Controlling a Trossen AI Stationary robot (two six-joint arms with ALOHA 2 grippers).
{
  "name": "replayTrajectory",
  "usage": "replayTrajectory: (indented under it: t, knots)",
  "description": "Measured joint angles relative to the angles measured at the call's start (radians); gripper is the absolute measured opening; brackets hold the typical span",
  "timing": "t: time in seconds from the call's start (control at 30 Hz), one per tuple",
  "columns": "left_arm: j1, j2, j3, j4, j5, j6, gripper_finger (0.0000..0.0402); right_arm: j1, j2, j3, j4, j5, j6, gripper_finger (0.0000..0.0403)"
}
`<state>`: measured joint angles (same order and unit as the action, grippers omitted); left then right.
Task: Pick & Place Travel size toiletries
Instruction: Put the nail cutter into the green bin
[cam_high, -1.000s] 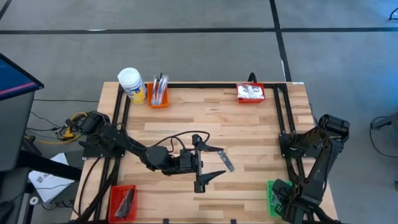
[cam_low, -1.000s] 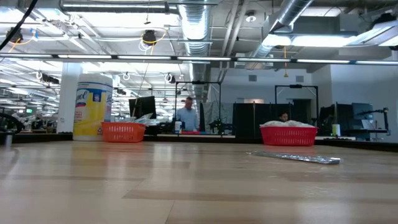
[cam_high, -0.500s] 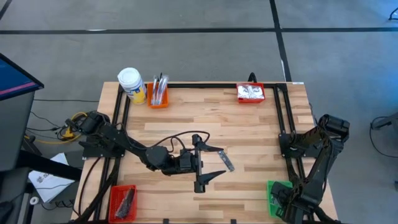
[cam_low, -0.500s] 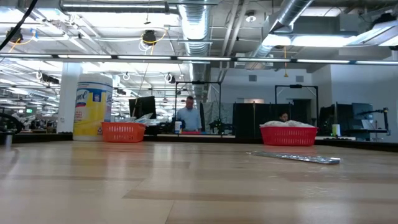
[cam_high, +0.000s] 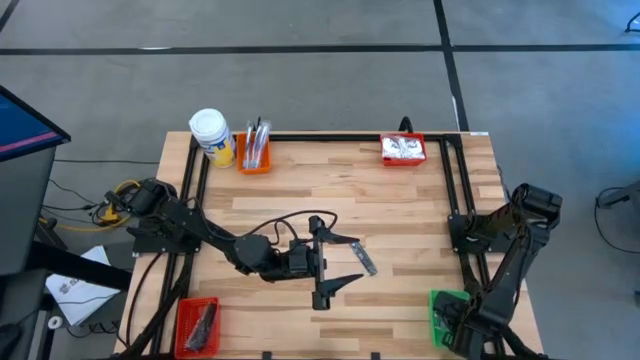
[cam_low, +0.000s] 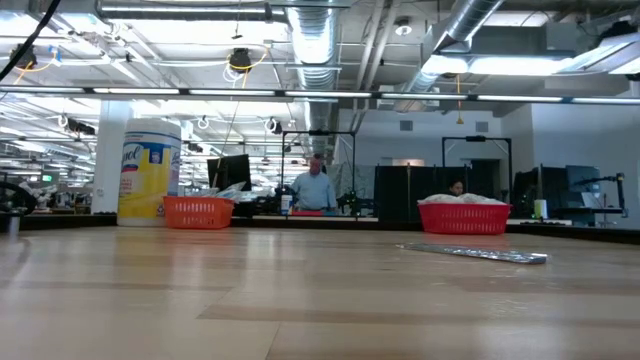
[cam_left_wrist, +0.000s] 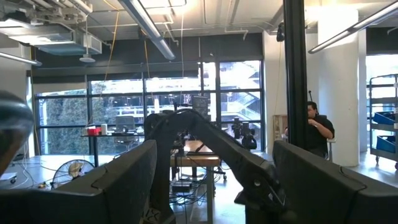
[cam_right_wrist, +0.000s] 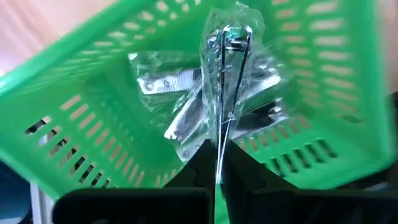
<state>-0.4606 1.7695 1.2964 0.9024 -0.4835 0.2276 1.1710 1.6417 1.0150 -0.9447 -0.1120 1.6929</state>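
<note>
Right tool (cam_right_wrist: 217, 163) pinching a plastic-wrapped nail clipper over the green bin (cam_right_wrist: 81, 106) (light, crinkly, slippery: grip edge); left tool (cam_high: 340, 262) spread.

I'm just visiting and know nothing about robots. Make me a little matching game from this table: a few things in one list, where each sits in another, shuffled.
Things:
1. orange bin
2. green bin
3. dark grey flat bar
4. yellow jar

Places:
A. far left corner of the table
B. beside the yellow jar
C. under the right gripper
D. bare wood between the left gripper fingers

Pairs: 1-B, 2-C, 3-D, 4-A
</note>
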Motion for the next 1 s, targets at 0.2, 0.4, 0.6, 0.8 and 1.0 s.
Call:
replayTrajectory:
  t: [0.2, 0.4, 0.6, 0.8, 1.0]
  knots:
    - [0.000, 0.000, 0.000, 0.000, 0.002, 0.000, 0.0314, -0.005, -0.001, -0.080, 0.151, -0.046, 0.027, 0.0002]
    - [0.000, 0.000, 0.000, 0.000, 0.003, 0.000, 0.0314, -0.016, -0.001, -0.087, 0.154, -0.047, 0.036, 0.0002]
    - [0.000, 0.000, 0.000, 0.000, 0.003, 0.000, 0.0314, -0.015, -0.001, -0.087, 0.140, -0.046, 0.030, 0.0005]
    - [0.000, 0.000, 0.000, 0.000, 0.003, 0.000, 0.0314, -0.015, -0.001, -0.088, 0.135, -0.046, 0.028, 0.0033]
    - [0.000, 0.000, 0.000, 0.000, 0.003, 0.000, 0.0314, -0.015, 0.000, -0.088, 0.133, -0.046, 0.028, 0.0035]
